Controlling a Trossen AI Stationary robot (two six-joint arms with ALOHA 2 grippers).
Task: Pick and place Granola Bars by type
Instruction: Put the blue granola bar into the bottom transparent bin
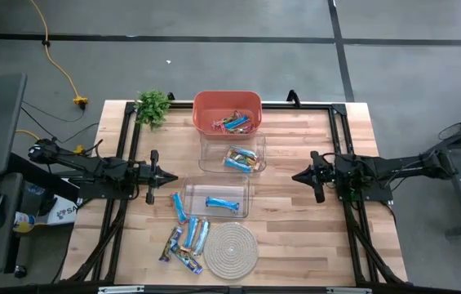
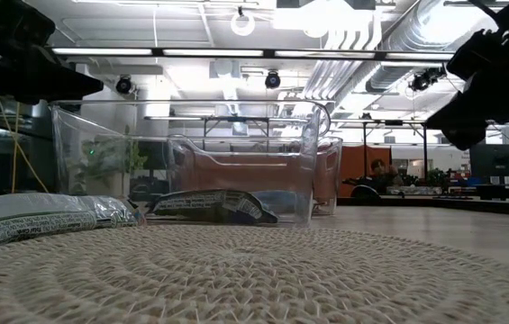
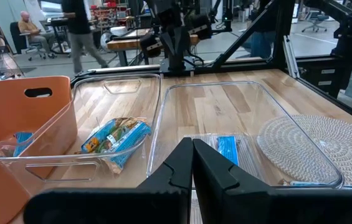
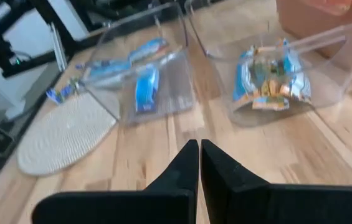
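Granola Bars mostly loose on the wood table, clustered beside the round woven coaster near the front edge: light blue ones lying side by side, touching or overlapping, one more blue bar just outside the nearer clear bin's left wall. One blue bar flat inside that nearer clear bin. Several multicoloured bars piled in the middle clear bin, blue and orange wrappers showing. More bars in the orange tub at the back, mixed blue and pinkish; exact count unreadable. Three containers in a rough line from table centre to back edge, orange tub touching or just beside middle bin. Small green plant at back left corner of table. Left gripper hovering just left of nearer clear bin, jaws together, nothing held, tips pointing toward the bin. Right gripper on the right side of the table, well apart from the bins, jaws together, empty, pointing toward centre. Black frame rails along table sides. In the low view, coaster weave fills the foreground, bar ends at left, clear bins behind. People visible far off in the room behind, in the left wrist view.
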